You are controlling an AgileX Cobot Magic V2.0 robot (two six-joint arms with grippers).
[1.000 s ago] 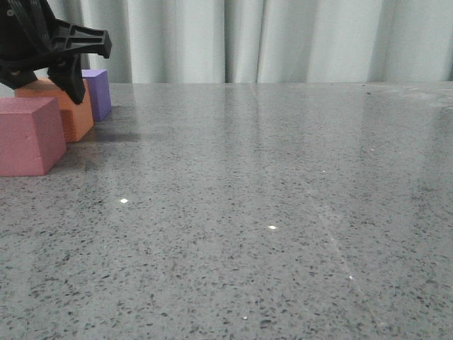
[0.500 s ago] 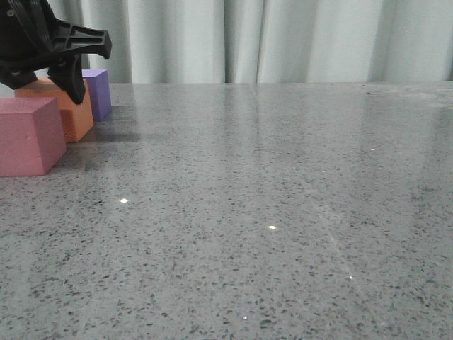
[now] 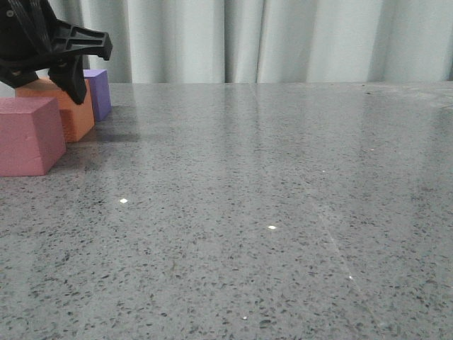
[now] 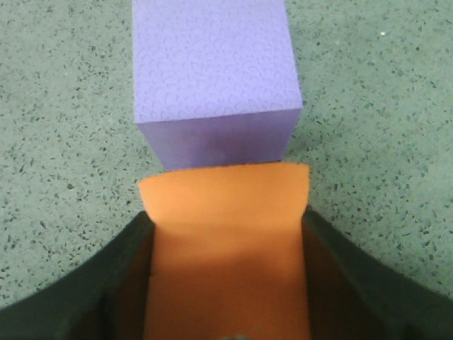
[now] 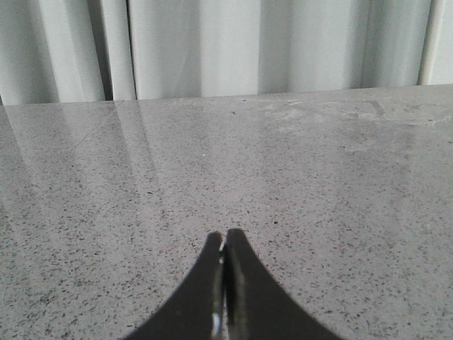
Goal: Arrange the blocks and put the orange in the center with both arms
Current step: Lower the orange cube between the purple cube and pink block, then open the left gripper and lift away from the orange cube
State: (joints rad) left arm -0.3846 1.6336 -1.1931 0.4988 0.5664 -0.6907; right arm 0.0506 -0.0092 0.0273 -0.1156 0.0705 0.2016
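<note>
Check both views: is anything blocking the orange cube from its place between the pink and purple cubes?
Nothing visible does. The left gripper holds the orange cube right beside the purple cube, with the pink cube nearer the camera.

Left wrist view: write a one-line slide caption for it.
Left gripper fingers flank the orange cube, its far edge right up against the purple cube on the speckled grey table.

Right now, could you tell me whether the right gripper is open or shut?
Shut: the right gripper's fingertips meet with nothing between them, above the bare table.
</note>
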